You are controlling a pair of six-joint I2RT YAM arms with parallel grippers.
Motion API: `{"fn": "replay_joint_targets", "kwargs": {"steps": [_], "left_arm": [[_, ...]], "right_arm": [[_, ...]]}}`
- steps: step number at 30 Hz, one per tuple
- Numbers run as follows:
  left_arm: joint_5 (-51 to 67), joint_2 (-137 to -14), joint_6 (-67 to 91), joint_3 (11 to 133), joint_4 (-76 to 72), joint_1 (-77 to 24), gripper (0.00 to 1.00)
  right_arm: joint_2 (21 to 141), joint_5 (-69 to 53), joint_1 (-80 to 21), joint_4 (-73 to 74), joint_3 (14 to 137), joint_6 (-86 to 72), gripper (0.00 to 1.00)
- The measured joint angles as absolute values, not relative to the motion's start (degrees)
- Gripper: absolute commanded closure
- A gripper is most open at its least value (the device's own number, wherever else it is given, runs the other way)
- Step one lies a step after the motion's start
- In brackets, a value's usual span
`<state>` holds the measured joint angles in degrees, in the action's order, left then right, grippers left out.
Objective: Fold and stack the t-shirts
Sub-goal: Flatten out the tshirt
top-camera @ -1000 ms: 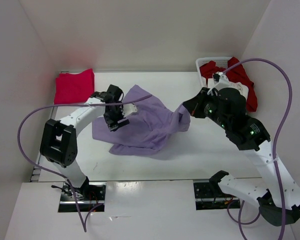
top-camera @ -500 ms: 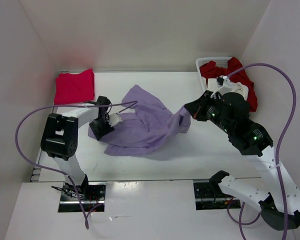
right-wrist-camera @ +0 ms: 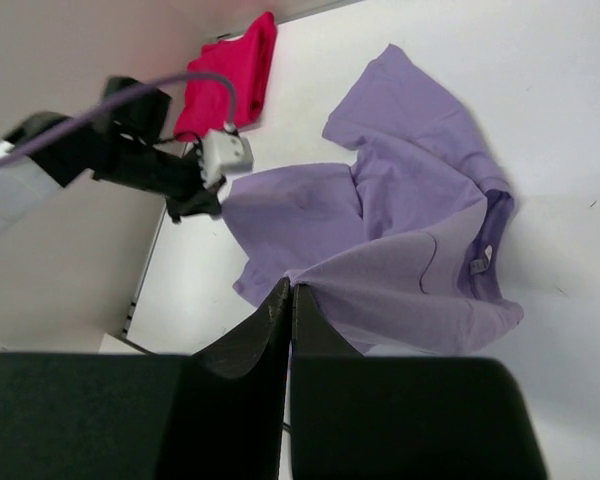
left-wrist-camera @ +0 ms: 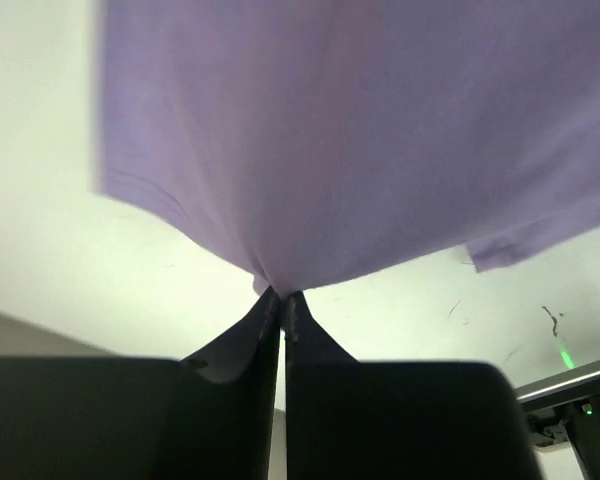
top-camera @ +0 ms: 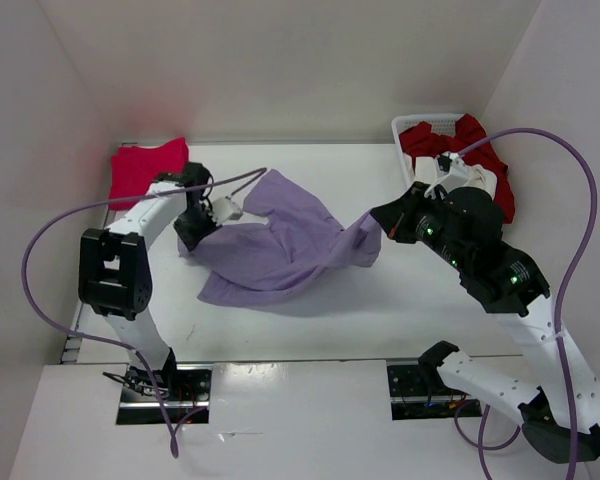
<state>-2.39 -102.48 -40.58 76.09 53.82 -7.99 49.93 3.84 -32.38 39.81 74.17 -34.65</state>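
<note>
Across the worktop (top-camera: pixel 380 310) centre, purple shirt (top-camera: pixel 280 255) sits rumpled; left gripper (left-wrist-camera: pixel 282 297) has just snapped closed on its left edge; right gripper (right-wrist-camera: pixel 288 292) pinches the right edge tight; spreading looks ready to begin.

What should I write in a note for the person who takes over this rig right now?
Left gripper: shut on an edge of the lavender shirt.
Right gripper: shut on the same shirt's other side.
The shirt lies crumpled between them on the table.
Done: magenta shirt lies folded at the far left.
To do: fold the lavender one, stack it; then the dark red shirt in the basket.
</note>
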Motion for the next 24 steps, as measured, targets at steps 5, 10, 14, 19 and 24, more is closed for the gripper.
{"fn": "replay_joint_targets", "kwargs": {"steps": [5,10,14,19,24], "left_arm": [[1.7,-101.9,-40.8,88.6,59.6,-8.0,0.94],[5.9,-112.5,-37.5,106.3,61.8,-7.9,0.46],[9.1,-124.2,-30.8,118.4,57.2,-7.0,0.19],[11.8,-118.2,-27.1,108.0,49.8,-4.7,0.02],[9.4,-92.4,-36.5,82.1,47.4,-7.2,0.02]], "right_arm": [[49.9,3.9,-32.4,39.8,74.1,-34.7,1.00],[49.6,3.5,-32.4,39.4,71.9,-34.7,1.00],[49.6,2.4,-32.4,39.0,68.9,-35.1,1.00],[49.1,1.4,-32.4,38.4,65.7,-36.0,1.00],[48.1,0.4,-32.3,37.3,63.4,-36.8,1.00]]}}
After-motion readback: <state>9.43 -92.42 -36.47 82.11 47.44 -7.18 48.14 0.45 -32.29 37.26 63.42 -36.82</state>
